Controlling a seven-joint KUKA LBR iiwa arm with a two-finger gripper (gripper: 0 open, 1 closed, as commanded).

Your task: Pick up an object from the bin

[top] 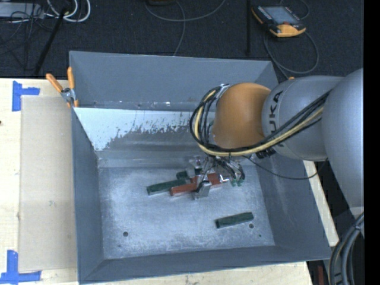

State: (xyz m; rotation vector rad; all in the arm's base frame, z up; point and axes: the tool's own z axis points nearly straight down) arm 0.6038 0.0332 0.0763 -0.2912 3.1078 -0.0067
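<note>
Closest to the lens is the robot's thick grey arm (320,117), reaching in from the right. It ends in a rounded orange cover (240,114) looped with black and yellow cables (200,123). Below that cover, the end effector (206,183) is low over the middle of the grey metal bin (136,227), down among a small cluster of flat bars.

Right at its tip lies a red-brown bar (183,189). The bar's right end is touching or tucked under the metal of the end effector. A dark green bar (161,188) lies just beside it on the left, and a short green piece (183,174) sits just behind. A second dark green bar (234,220) lies alone, well apart, nearer the front wall.

How far open the end effector is cannot be told from here — the cover and its own hardware hide the gap — nor whether it has hold of anything.

My reading is that the grasp itself is the step in hand, with the red-brown bar the likely target. Next would come a firm close and a straight lift — careful, since the neighbouring green bars lie close enough to be dragged along.
</note>
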